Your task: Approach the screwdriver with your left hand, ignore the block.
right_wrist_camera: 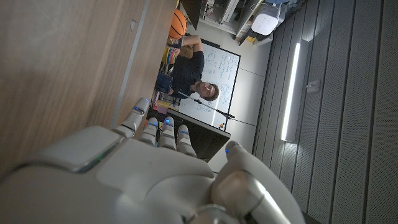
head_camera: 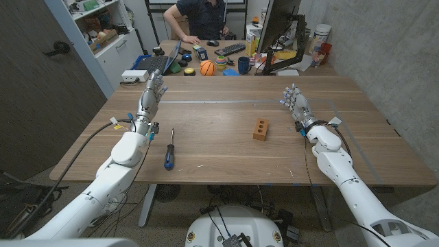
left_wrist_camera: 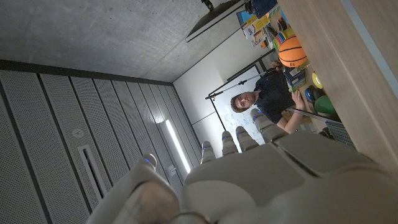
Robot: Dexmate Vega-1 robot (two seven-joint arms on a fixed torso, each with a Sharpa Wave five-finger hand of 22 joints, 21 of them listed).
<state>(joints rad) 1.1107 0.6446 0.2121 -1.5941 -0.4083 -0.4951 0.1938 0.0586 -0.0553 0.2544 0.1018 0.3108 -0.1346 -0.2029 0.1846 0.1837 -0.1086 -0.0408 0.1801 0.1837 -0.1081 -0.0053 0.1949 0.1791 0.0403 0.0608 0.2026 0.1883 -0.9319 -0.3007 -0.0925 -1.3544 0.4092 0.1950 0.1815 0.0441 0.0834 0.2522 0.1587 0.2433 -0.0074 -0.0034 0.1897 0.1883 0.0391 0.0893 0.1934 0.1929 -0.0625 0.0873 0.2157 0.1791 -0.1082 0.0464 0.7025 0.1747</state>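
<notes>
Left hand (head_camera: pixel 152 88) is hanging over the far left part of the desk (head_camera: pixel 219 147), fingers extended and apart, grasping nothing — a released, waiting posture. It is pointing away toward the clutter at the back, not toward its target. The left wrist view is looking along the palm of that hand (left_wrist_camera: pixel 261 180) at ceiling, wall panels and a person (left_wrist_camera: pixel 264 99) beyond the desk edge, which suggests the palm is standing roughly on edge rather than facing down.

The screwdriver (head_camera: pixel 168 151) is lying on the desk nearer the robot than the left hand, just beside the left forearm, blue handle toward the robot and dark shaft running away from it. Nothing is touching it. Judging from this, the approach is not yet begun: the hand would need pulling back and turning down over the handle.

Moving right — the wooden block (head_camera: pixel 260 128) with three holes is sitting mid-desk, well apart from the screwdriver and from both hands, so ignoring it should be easy.

Right hand (head_camera: pixel 295 103) is hovering over the right side, fingers spread, holding nothing; it looks parked out of the way. The right wrist view is showing its palm (right_wrist_camera: pixel 149 180) and straight fingers.

An orange ball (head_camera: pixel 206 67) is sitting at the back.
</notes>
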